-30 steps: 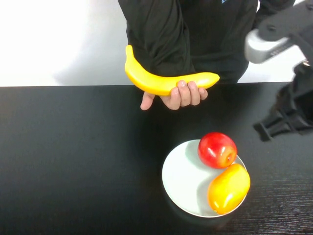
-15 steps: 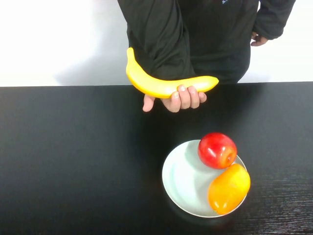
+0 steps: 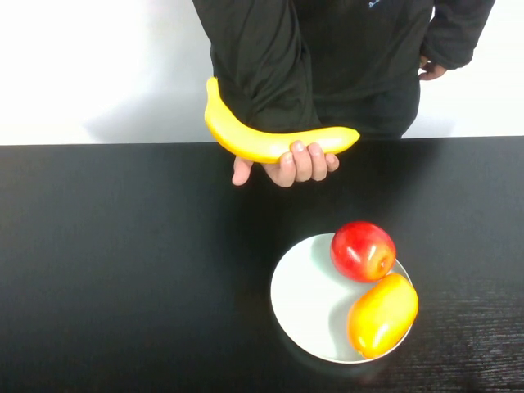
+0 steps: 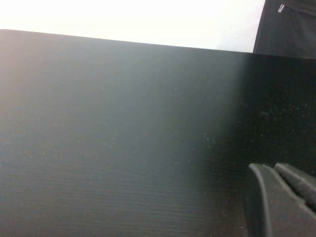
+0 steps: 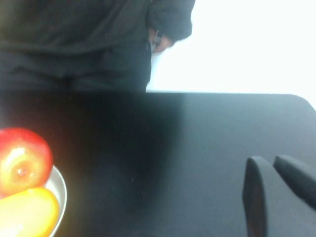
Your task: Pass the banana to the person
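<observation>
The banana (image 3: 274, 141) lies across the curled fingers of the person (image 3: 327, 57), whose hand (image 3: 288, 164) holds it just above the far edge of the black bench (image 3: 123, 262). Against half a second ago, hand and banana have drifted slightly up and toward the robot's left; a second ago the right arm still filled the upper right of the high view, and it has since left that view altogether.

The right tool (image 5: 276, 190) shows only in its own wrist view, high over bare bench at the robot's right side. Its two dark fingers (image 5: 254, 197) stand close together with a narrow gap and nothing between them; whether they are fully pressed together I cannot tell. The banana is well away from this tool, beyond the white plate (image 3: 303, 303), which carries a red apple (image 3: 363, 250) and, touching it, an orange-yellow mango (image 3: 382, 314); both fruits show at the edge of the right wrist view, unchanged from the earlier frames.

The left tool (image 4: 289, 192) hangs over empty-looking dark bench, only its finger ends in sight, so its state cannot be told. The banana does not appear near it.
</observation>
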`<action>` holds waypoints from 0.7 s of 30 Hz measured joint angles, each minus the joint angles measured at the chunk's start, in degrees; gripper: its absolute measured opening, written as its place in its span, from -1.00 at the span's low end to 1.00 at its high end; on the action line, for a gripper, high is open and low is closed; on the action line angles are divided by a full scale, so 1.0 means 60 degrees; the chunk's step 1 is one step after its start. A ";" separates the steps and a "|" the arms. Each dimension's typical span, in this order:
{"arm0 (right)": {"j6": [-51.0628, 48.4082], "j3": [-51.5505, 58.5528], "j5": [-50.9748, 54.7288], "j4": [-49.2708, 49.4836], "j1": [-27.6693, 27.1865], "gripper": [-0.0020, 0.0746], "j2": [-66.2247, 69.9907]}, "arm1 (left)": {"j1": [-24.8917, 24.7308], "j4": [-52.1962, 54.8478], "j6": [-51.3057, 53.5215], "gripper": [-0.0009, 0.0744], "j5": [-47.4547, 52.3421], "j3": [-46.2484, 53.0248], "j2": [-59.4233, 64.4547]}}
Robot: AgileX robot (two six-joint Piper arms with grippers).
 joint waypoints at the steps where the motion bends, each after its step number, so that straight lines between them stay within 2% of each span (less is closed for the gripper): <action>1: 0.0000 0.0020 0.0116 0.0000 -0.0004 -0.97 -0.0279 | 0.0000 0.0000 0.0000 -0.99 0.0000 0.0000 0.0000; 12: -0.0687 0.0056 0.2235 0.0028 0.0114 -0.97 -0.0910 | 0.0000 0.0000 0.0000 -0.99 0.0000 0.0000 0.0000; 21: -0.0736 0.0056 0.2295 0.0028 0.0114 -0.97 -0.0910 | 0.0000 0.0000 0.0000 -0.99 0.0000 0.0000 0.0000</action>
